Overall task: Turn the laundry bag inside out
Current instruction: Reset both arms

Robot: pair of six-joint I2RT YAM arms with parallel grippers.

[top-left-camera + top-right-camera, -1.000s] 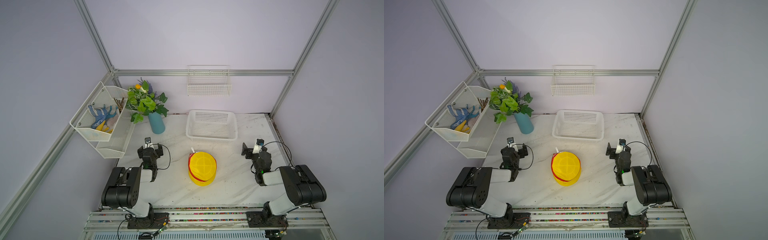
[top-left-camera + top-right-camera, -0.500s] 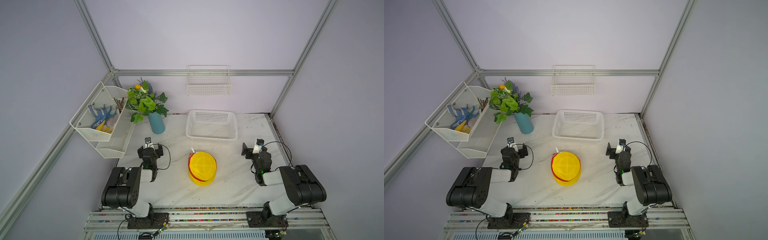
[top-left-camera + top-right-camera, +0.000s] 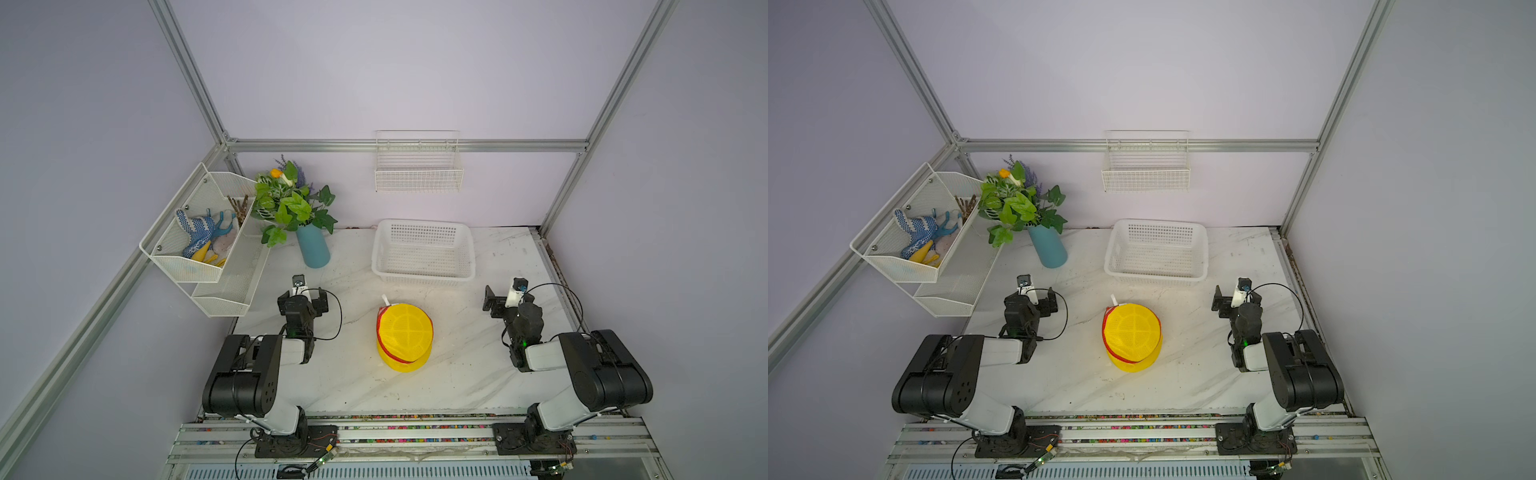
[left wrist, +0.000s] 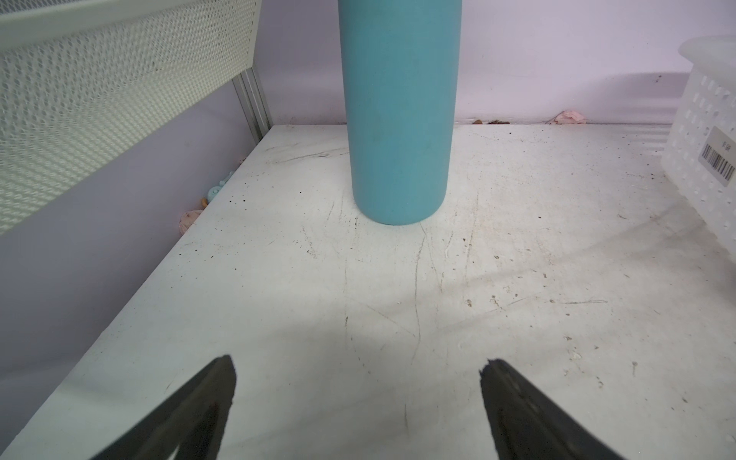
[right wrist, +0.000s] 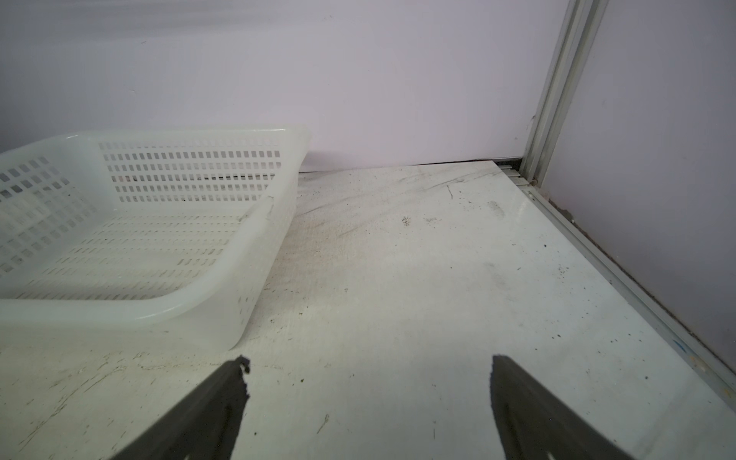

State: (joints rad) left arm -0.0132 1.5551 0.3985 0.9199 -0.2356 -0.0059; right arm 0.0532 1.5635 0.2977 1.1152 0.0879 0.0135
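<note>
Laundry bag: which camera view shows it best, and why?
A top view shows the whole laundry bag, yellow mesh with red trim, on the table. Both top views show it alike. Neither wrist view shows it.

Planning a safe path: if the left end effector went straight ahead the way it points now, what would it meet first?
Most likely the blue vase, standing upright ahead of the open left end effector; only bare table lies between.

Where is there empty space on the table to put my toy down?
The table is bare between the yellow laundry bag and the left arm, between it and the right arm, and in front of it. Also bare: from the white basket to the right wall. Crowded: the back corner by the blue vase.
</note>
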